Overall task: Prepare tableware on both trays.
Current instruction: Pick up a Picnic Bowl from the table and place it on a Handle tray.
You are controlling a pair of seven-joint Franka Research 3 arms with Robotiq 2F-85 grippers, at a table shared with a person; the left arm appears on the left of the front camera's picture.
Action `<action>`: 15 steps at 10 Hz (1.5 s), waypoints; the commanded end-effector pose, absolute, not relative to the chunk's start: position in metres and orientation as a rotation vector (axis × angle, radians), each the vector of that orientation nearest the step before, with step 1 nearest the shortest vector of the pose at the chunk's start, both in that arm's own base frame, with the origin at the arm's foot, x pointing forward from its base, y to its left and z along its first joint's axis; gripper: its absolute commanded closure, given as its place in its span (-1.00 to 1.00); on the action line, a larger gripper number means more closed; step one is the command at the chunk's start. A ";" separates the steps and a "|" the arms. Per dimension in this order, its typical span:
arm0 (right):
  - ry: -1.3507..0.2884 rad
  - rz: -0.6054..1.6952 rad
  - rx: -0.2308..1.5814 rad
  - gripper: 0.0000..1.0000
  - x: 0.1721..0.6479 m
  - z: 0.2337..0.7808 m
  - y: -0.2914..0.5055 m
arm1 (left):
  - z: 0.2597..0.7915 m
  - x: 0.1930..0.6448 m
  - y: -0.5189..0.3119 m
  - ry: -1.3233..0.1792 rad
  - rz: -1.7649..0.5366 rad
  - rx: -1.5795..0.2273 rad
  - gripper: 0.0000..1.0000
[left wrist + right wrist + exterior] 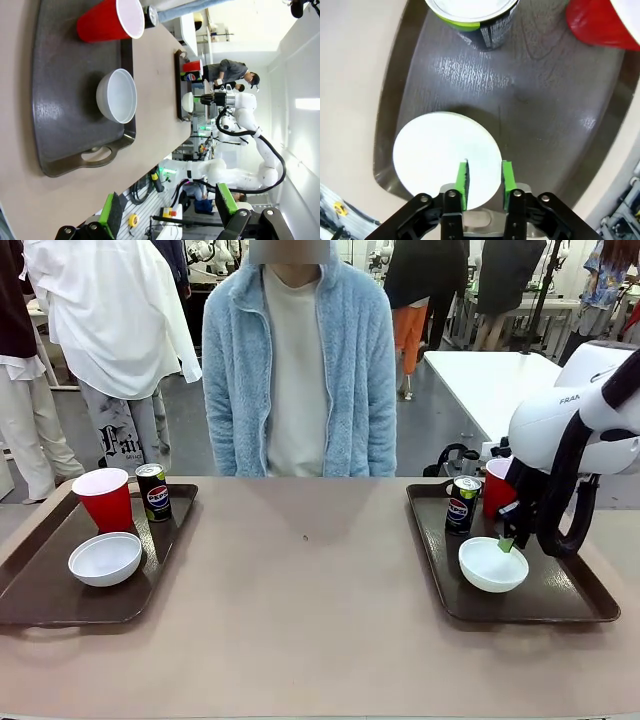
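right wrist: tool [484,181] straddling bowl [447,159] rim

Facing you across a beige table [300,610] stands a person in a fluffy light blue zip jacket [345,370] worn open over a cream top [297,380]. The person's arms hang at the sides, close to the table's far edge. A tiny dark speck [305,537] marks the tabletop near its middle. To your left, behind the person, a white shirt [105,310] hangs above pale trousers printed with dark lettering [122,440]. To your right, farther back, stands a second white table [490,385], and beyond it someone wearing orange trousers [408,330]. The floor [180,420] behind is dark grey.
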State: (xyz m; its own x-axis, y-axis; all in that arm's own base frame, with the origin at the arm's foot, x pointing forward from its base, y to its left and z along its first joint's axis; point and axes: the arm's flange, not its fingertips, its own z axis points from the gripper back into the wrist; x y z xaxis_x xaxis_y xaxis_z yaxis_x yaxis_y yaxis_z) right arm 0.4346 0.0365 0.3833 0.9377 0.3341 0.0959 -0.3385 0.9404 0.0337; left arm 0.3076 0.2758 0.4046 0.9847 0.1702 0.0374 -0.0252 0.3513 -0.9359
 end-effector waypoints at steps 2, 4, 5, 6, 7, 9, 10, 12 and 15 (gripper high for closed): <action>-0.079 0.312 0.089 -0.77 0.409 0.418 0.037 | 0.407 0.306 0.276 -0.144 0.125 -1.214 -0.98; -0.037 0.261 0.076 -1.00 0.386 0.455 0.037 | 0.407 0.306 0.276 -0.144 0.125 -1.214 -0.98; -0.030 0.208 0.064 -1.00 0.378 0.471 0.035 | 0.407 0.306 0.276 -0.144 0.125 -1.214 -0.98; -0.029 0.178 0.066 -1.00 0.371 0.488 0.035 | 0.407 0.306 0.276 -0.144 0.125 -1.214 -0.98; -0.028 0.157 0.057 -1.00 0.363 0.502 0.034 | 0.407 0.306 0.276 -0.144 0.125 -1.214 -0.98; -0.033 0.126 0.061 -1.00 0.351 0.529 0.032 | 0.407 0.306 0.276 -0.144 0.125 -1.214 -0.98; -0.028 0.116 0.015 -1.00 0.354 0.534 0.034 | 0.407 0.306 0.276 -0.144 0.125 -1.214 -0.98; -0.042 0.154 0.073 -1.00 0.352 0.522 0.032 | 0.407 0.306 0.276 -0.144 0.125 -1.214 -0.98; -0.042 0.154 0.073 -1.00 0.352 0.522 0.032 | 0.407 0.306 0.276 -0.144 0.125 -1.214 -0.98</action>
